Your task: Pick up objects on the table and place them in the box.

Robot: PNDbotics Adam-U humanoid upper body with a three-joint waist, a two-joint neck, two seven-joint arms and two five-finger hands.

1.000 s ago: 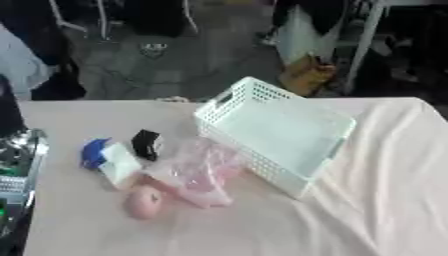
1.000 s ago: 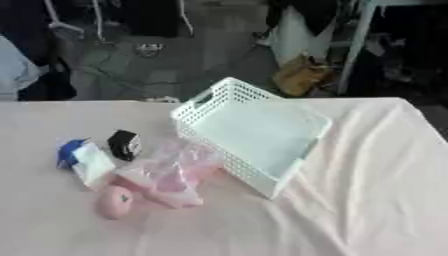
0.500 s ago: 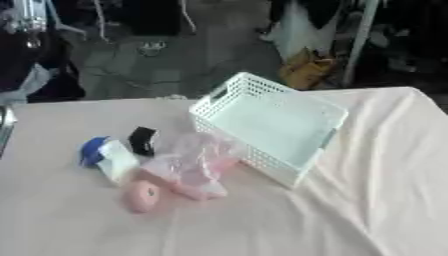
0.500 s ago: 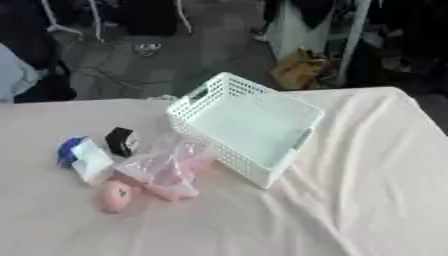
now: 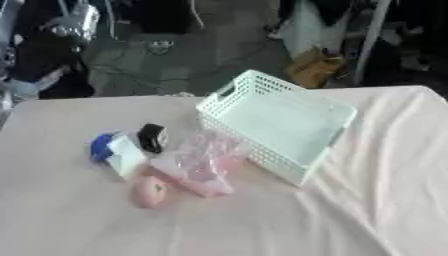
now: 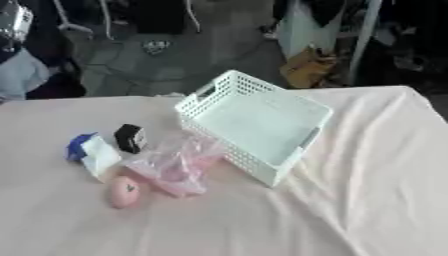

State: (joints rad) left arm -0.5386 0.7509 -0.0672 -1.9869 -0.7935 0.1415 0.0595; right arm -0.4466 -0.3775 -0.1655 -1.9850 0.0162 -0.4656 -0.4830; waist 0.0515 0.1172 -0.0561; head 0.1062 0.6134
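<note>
nearest thing is a small pink egg-shaped object (image 5: 150, 191) lying on the worktop (image 5: 367, 210), which has a pale pink cloth over it with some creases on the right side. just beyond it and a bit right is a crinkly clear plastic bag (image 5: 203, 162) with pink stuff inside, touching or almost touching the pink object, can't say which. left of the bag is a white packet (image 5: 125, 156) with a blue thing (image 5: 101, 146) tucked against its far-left end, and a small black block (image 5: 152, 137) sits just behind the packet, between it and the bag

right of that whole cluster is the white lattice box (image 5: 278, 124), sitting at an angle so one corner points toward the near side. nothing inside it as far as i can see, just the pale bottom. the bag's right edge comes up right beside the box's near-left wall. so all the loose things are on the cloth, left of the box, none in it

one robot hand shows partly at the top left of both eye views, but can't say anything about what the fingers of either hand are doing

past the far edge of the worktop it's a dark floor with blurry clutter, including a brown bag-like shape (image 5: 313, 73) on the floor behind the box
</note>
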